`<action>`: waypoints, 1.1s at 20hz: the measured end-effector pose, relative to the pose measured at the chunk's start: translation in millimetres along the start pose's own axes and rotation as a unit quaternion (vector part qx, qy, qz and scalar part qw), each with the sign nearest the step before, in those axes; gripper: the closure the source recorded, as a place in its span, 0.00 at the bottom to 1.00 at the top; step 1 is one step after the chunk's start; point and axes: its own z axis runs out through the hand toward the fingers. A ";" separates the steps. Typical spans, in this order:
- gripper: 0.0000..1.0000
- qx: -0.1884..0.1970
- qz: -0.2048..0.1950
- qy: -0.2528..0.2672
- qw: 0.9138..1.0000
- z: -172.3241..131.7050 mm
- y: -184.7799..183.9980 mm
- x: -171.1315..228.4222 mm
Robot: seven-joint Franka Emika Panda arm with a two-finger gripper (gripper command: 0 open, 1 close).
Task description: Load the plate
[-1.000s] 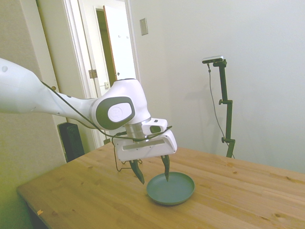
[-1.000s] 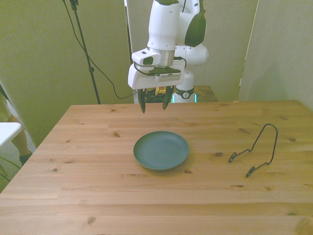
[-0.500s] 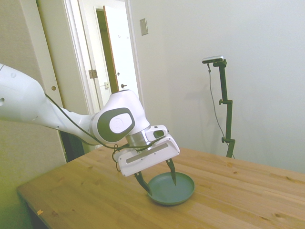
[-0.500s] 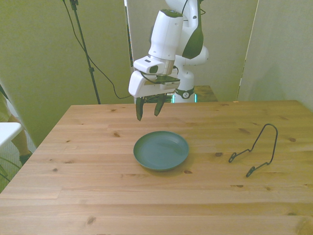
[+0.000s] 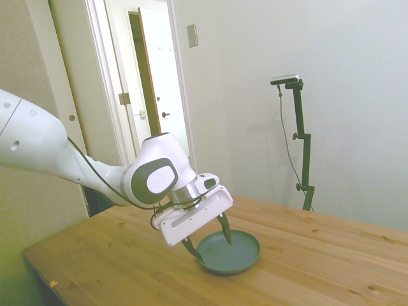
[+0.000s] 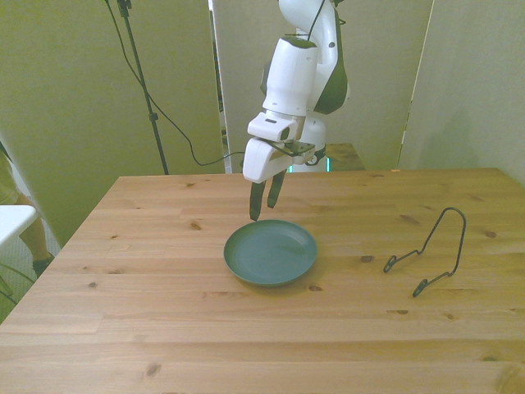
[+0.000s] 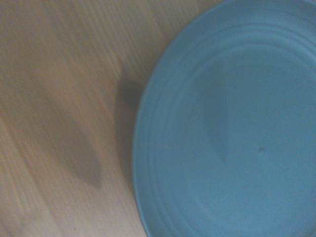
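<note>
Above raised rim of round matte teal plate (image 5: 231,253): open claw (image 5: 209,238).

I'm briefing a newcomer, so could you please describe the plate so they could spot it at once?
On the wooden table, look near the middle, just below the open gripper. The plate lies flat there: round, shallow, teal grey-green, unlike the thin black wire rack standing toward the front view's right.
</note>
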 end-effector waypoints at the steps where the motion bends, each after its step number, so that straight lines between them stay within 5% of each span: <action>1: 0.00 -0.006 -0.009 0.009 1.000 1.3 -4.2 1.4; 15: 0.00 -0.026 -0.066 0.025 0.997 30.1 -34.1 10.8; 16: 1.00 -0.026 -0.068 0.024 0.997 31.4 -34.5 10.6; 22: 1.00 -0.039 -0.088 0.033 0.995 39.3 -34.1 11.4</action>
